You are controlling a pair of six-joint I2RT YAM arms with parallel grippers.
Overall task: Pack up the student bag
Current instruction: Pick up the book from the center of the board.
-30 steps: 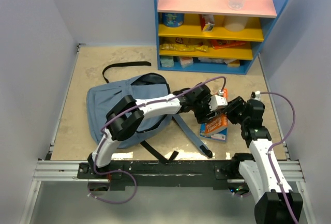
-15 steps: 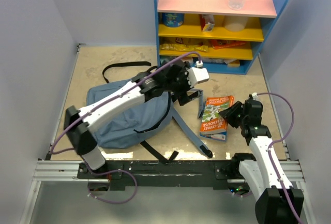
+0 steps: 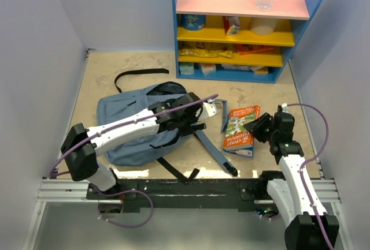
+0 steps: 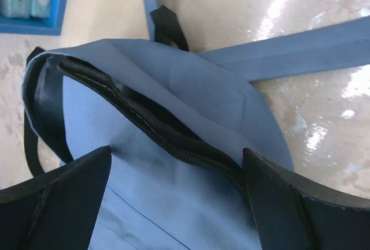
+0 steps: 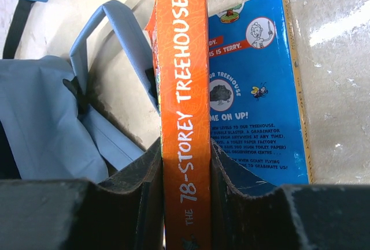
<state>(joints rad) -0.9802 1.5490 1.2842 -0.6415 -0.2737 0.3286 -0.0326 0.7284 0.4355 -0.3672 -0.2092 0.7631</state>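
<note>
The grey-blue student bag [image 3: 130,129] lies flat at centre left, with its shoulder straps [image 3: 214,149] trailing right. My left gripper [image 3: 189,118] is open over the bag's right end. In the left wrist view [image 4: 176,189] its jaws straddle the black zip [image 4: 150,129] and hold nothing. My right gripper [image 3: 255,127] is shut on an orange-spined book [image 5: 184,117], "The 78-Storey Treehouse", which stands on edge. The book's cover shows in the top view [image 3: 240,124]. A blue book [image 5: 254,94] lies flat beneath it.
A blue shelf unit [image 3: 231,36] with packets and bottles stands at the back right. A thin black webbing strap [image 3: 133,75] loops behind the bag. Walls close in on the left and right. The blue book [image 3: 247,149] lies close to the padded strap.
My left arm swung away from the books, rose toward the shelf, then came down over the bag's zip end. My right gripper kept hold of the orange-spined book, now more exposed.
</note>
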